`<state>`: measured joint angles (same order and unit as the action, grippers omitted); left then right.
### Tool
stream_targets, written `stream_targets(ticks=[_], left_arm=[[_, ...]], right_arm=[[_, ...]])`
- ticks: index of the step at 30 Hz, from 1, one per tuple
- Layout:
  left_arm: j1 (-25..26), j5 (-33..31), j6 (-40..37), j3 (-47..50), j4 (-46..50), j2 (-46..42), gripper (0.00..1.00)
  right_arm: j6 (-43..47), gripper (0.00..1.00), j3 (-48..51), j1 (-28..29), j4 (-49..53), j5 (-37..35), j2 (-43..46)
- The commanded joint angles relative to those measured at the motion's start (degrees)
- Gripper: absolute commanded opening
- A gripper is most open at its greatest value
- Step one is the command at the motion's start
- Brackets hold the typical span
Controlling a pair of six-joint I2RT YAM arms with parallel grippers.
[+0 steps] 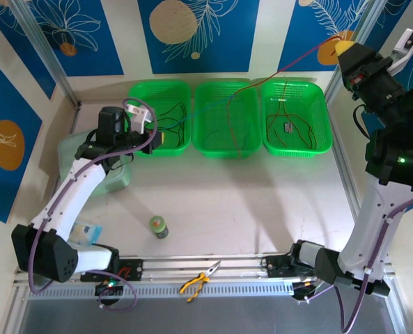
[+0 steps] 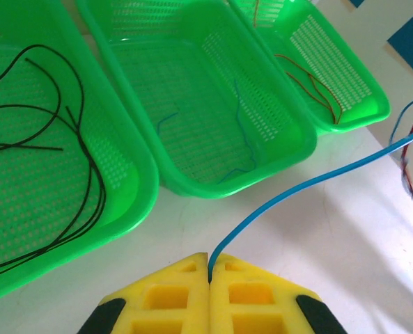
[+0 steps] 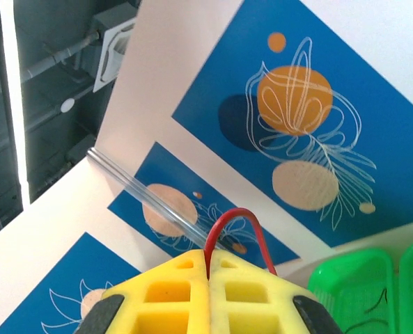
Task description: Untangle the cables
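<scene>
left hand [image 2: 209, 268]: grips blue cable [image 2: 310, 182] | right hand [image 3: 207, 261]: grips red cable [image 3: 237, 216]

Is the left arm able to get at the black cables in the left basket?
Likely yes: the left tool hovers beside the left basket, nothing before the black cables. But it is shut on the blue cable.

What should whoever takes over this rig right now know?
Left pincer: shut on a blue cable, near the left basket.
Right pincer: shut on a red cable, raised high on the right.
Done: black cables in left basket, blue strands in middle basket, red strands in right basket.
To do: the two held cables seem joined in a line above the baskets; part them, then bin each.
</scene>
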<state>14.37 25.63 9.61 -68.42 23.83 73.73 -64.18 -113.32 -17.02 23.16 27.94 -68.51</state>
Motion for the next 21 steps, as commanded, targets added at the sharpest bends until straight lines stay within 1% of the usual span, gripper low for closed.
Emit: stream_targets(ticks=[1, 8, 11, 16, 21], left_arm=[[-2.89, 1.75, -1.65, -0.79, 2.06, 0.24, 0.00], [-9.00, 4.09, -2.51, -1.32, 4.54, 1.28, 0.00], [-10.77, 4.60, -2.61, -1.21, 4.95, 2.05, 0.00], [-12.42, 4.91, -3.33, -0.19, 4.93, 2.32, 0.00], [-12.90, 4.71, -3.72, 1.59, 4.97, 2.63, 0.00]], right_arm=[[-0.67, 0.00, -1.97, -1.49, -2.36, -3.10, -0.72], [-2.46, 0.00, -2.74, -4.73, -4.41, -3.79, -1.45], [-3.31, 0.00, -2.14, -5.83, -5.52, -4.35, -1.37], [-5.16, 0.00, -0.51, -6.35, -10.36, -7.64, -1.97], [-9.44, 0.00, -0.40, -6.44, -18.05, -9.33, -4.10]])
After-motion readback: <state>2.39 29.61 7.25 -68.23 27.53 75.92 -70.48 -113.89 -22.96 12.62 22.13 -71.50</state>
